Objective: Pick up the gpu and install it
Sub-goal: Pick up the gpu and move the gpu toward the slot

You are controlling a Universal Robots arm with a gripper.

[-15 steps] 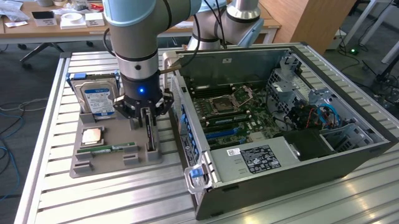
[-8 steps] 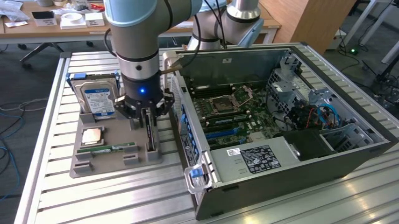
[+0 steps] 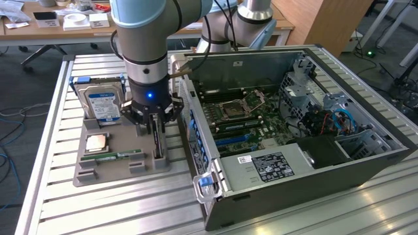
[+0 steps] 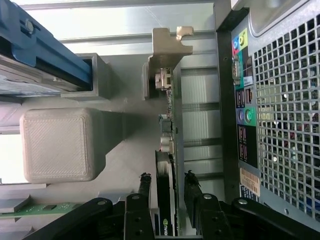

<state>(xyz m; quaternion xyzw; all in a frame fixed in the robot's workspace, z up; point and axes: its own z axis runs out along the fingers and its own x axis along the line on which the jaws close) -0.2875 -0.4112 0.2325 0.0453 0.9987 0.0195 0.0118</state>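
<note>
A slatted aluminium desk (image 3: 98, 205) carries everything. On the exterior view's right lies a large black-and-silver computer case (image 3: 307, 193), its side panel off and the green motherboard exposed. The grey-and-blue robot arm (image 3: 145, 44) comes down just beside the case, over a flat grey plastic holder tray (image 3: 107, 171) on the exterior view's left.

At the far end of the tray a silver hard drive with a blue label (image 3: 101, 105) stands upright in its slot. The gpu (image 3: 157, 144) – a thin, dark, rectangular card – stands on edge in slotted posts along the side of the tray nearest the case. It is not yet lifted.

The black end effector (image 3: 154, 128) is lowered over the card's upper edge. In the wrist view its fingers (image 4: 145, 192) straddle the gpu (image 4: 166, 150), one on each face, with a narrow strip of light on either side – released, not clamping. The card's metal bracket (image 4: 167, 50) sits at its far end, beside the case's perforated rear panel (image 4: 280, 125).

A small square copper-toned processor chip (image 3: 97, 142) and a slim green memory stick (image 3: 117, 156) lie flat on the tray.
</note>
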